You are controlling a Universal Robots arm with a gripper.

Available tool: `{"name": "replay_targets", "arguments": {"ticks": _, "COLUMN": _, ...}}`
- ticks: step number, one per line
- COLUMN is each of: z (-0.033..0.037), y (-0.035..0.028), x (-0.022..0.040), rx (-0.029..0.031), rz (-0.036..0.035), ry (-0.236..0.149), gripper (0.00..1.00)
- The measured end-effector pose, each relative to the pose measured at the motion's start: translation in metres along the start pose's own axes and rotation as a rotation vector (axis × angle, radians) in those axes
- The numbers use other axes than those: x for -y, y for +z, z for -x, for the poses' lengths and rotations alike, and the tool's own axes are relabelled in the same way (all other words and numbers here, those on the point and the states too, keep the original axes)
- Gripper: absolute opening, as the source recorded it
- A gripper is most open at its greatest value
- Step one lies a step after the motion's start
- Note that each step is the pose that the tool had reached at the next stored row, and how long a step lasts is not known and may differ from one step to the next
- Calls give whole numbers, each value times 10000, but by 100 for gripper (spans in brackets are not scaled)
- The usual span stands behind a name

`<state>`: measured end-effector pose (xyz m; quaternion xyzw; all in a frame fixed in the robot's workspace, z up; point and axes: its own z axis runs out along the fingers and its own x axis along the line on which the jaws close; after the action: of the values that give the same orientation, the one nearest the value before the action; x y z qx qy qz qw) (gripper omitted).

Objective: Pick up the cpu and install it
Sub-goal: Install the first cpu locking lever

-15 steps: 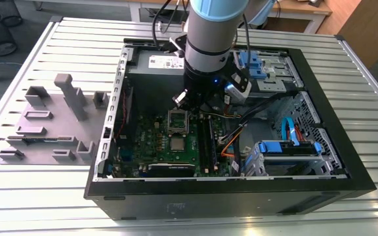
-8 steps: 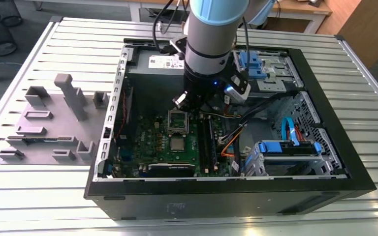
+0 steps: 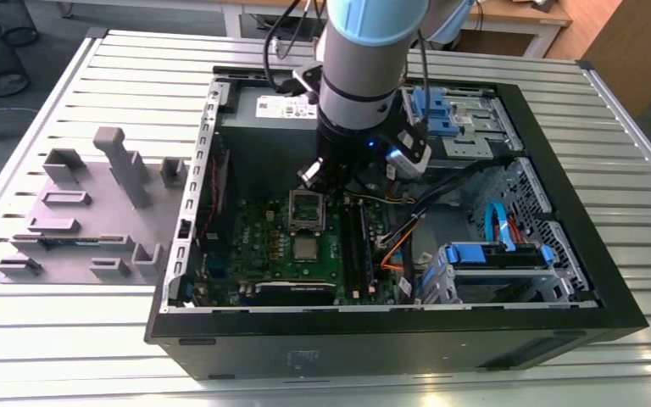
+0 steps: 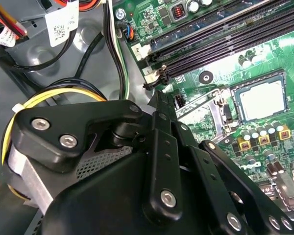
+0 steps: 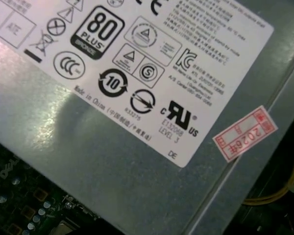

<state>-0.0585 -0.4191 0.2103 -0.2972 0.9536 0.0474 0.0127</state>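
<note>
The cpu [image 3: 304, 248] is a small pale silver square lying flat in its socket on the green board [image 3: 264, 254] inside the open computer case. In the second wrist view the cpu [image 4: 262, 100] sits in the socket, framed by its dark border. The socket's metal frame [image 3: 306, 208] stands hinged up just behind the chip. My gripper [image 3: 311, 176] hangs over the board, above that raised frame and apart from the cpu. Its black links [image 4: 161, 147] take up the foreground of the second wrist view.
Grey fixture blocks [image 3: 88, 212] stand on the slatted table at the exterior view's left. Black memory slots [image 3: 354, 246], orange and black cables [image 3: 399, 242] and blue drive bays [image 3: 495, 254] crowd the case. The labelled grey power supply [image 5: 137, 147] lies close under the first wrist camera.
</note>
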Motion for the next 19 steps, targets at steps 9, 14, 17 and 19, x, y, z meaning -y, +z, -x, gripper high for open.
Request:
{"name": "replay_targets", "arguments": {"ticks": 9, "z": 11, "y": 11, "x": -10, "rx": 1, "rz": 1, "ry": 0, "gripper": 11}}
{"name": "replay_targets", "arguments": {"ticks": 14, "z": 11, "y": 25, "x": -11, "rx": 0, "rz": 1, "ry": 0, "gripper": 11}}
{"name": "replay_targets", "arguments": {"ticks": 17, "z": -2, "y": 31, "x": -19, "rx": 0, "rz": 0, "ry": 1, "gripper": 11}}
{"name": "replay_targets", "arguments": {"ticks": 19, "z": -17, "y": 34, "x": -30, "rx": 3, "rz": 2, "ry": 0, "gripper": 11}}
